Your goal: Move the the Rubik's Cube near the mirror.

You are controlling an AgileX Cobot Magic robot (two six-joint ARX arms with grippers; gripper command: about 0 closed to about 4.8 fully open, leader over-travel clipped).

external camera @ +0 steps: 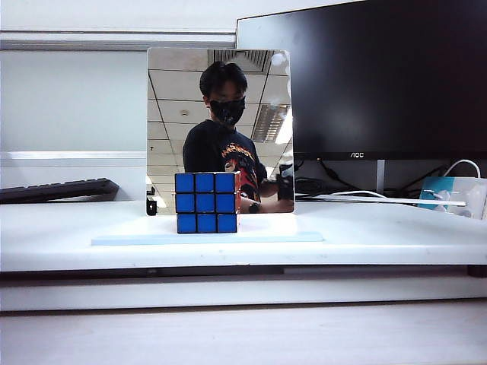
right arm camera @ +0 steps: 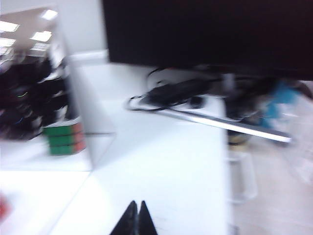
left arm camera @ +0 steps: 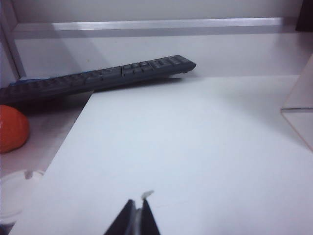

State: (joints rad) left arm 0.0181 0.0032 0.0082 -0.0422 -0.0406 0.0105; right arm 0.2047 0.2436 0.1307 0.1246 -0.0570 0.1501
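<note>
The Rubik's Cube (external camera: 205,202) stands on the pale-blue base (external camera: 266,238) right in front of the mirror (external camera: 221,114), its all-blue face towards the exterior camera and a red side showing. No gripper appears in the exterior view. My left gripper (left arm camera: 138,205) is shut and empty over bare white table, with the mirror's edge (left arm camera: 299,122) off to one side. In the blurred right wrist view my right gripper (right arm camera: 136,204) is also shut and empty. There the mirror (right arm camera: 29,73) reflects a green and red cube face.
A black AOC monitor (external camera: 380,76) stands behind the mirror, with cables (right arm camera: 171,93) under it. A dark keyboard (external camera: 57,188) lies at the back left, also in the left wrist view (left arm camera: 98,76) near an orange round object (left arm camera: 12,128). A blue-white box (external camera: 453,194) sits far right.
</note>
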